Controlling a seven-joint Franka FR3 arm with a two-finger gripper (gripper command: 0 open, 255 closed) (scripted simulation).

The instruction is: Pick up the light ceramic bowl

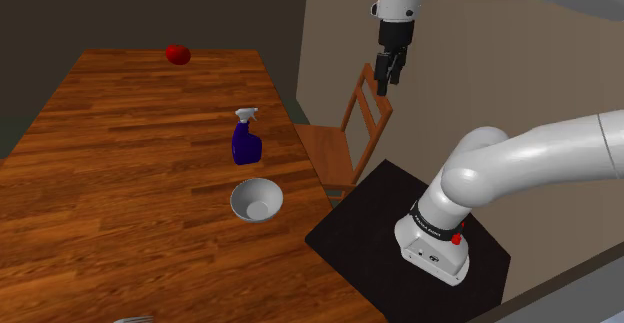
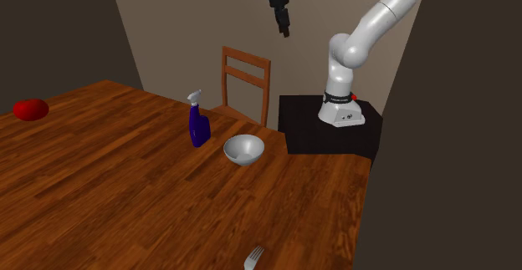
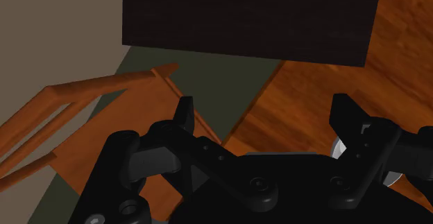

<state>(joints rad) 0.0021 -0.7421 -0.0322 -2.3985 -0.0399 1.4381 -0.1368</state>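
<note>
Bowl (image 1: 256,199), light grey and upright, sits on the wooden table (image 1: 120,171) near the edge beside the black stand (image 1: 360,221), with a blue spray bottle (image 1: 245,139) just beyond it. The gripper (image 1: 390,71) hangs high over a wooden chair (image 1: 322,149), well apart from the bowl, its fingers spread and holding nothing.

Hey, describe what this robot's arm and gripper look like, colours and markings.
The arm is glossy white, built of rounded tubular links with dark joints. A black band and a red button mark its base. The gripper is all black, with two blocky fingers.
</note>
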